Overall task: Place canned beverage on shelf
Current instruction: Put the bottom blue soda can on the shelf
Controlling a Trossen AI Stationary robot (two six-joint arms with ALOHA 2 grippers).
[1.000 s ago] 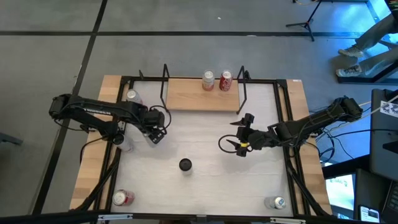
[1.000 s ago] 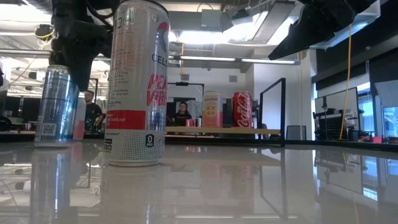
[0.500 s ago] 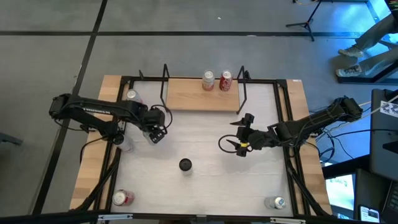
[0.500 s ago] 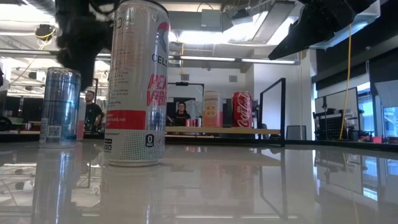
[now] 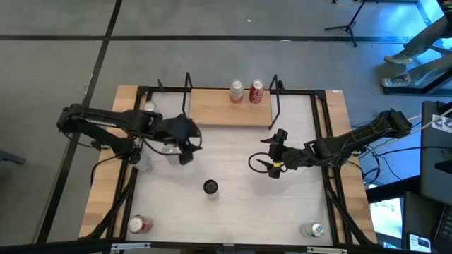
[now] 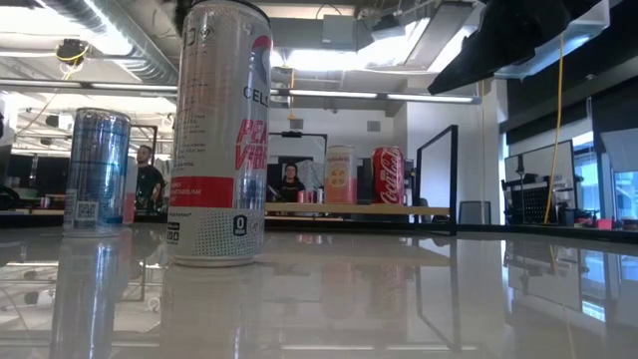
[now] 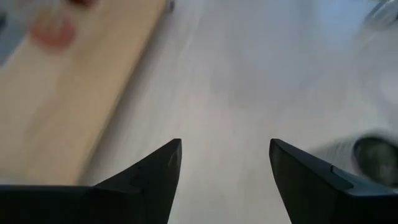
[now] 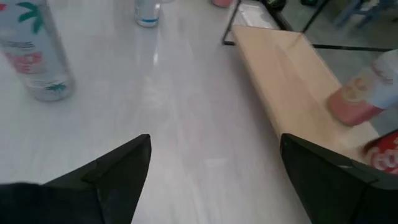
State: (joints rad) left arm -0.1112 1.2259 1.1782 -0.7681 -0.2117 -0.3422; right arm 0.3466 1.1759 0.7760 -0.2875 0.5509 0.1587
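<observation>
The light-wood shelf (image 5: 229, 107) with black rod uprights stands at the table's far edge. It carries a pale pink can (image 5: 236, 92) and a red cola can (image 5: 256, 91), both upright. A tall white-and-red can (image 5: 210, 187) stands mid-table and fills the low view (image 6: 219, 135). A silver-blue can (image 6: 96, 172) stands upright farther left. My left gripper (image 5: 189, 149) is open and empty above the table, left of the shelf's near edge; its own view (image 7: 225, 144) shows bare tabletop between the fingers. My right gripper (image 5: 265, 152) is open and empty right of centre, as its own view (image 8: 214, 138) shows.
More cans stand at the far left (image 5: 150, 109), near left (image 5: 140, 224) and near right (image 5: 315, 229). A black frame (image 5: 321, 141) rims the white table. People show in the room beyond (image 6: 291, 182), and a person's legs show at the high view's upper right (image 5: 417, 49).
My left gripper has gone up and toward the table's right edge, away from the silver-blue can, and now barely shows in the low view. It has also turned. The can stands where it was.
</observation>
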